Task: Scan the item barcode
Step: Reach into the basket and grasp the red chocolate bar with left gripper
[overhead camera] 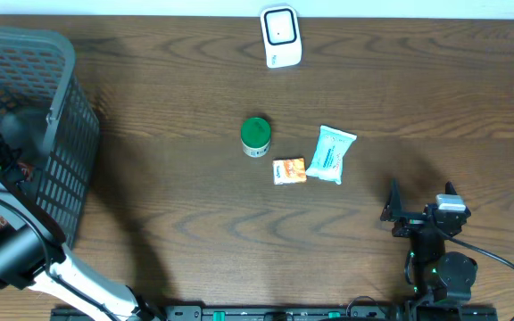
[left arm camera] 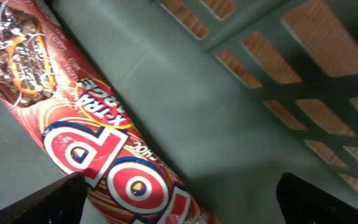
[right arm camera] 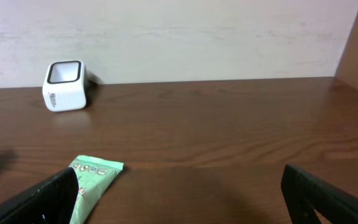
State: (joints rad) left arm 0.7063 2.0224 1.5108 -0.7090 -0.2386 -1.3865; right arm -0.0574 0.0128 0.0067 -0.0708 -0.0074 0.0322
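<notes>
The left wrist view shows the red snack packet (left arm camera: pixel 98 149) on the basket (overhead camera: pixel 77 152) floor, under the left gripper's (left arm camera: pixel 185 208) spread, empty jaws. Overhead shows the barcode scanner (overhead camera: pixel 280 36) far off and the right gripper (overhead camera: pixel 419 212) wide open, holding nothing.

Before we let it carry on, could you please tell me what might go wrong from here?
1. The open left claw hangs over a glossy red snack pack lying slantwise on the grey basket floor; the film may slip or crumple.
2. Carrying it to the scanner, the arm might knock the green-lidded jar or catch the basket wall.
</notes>
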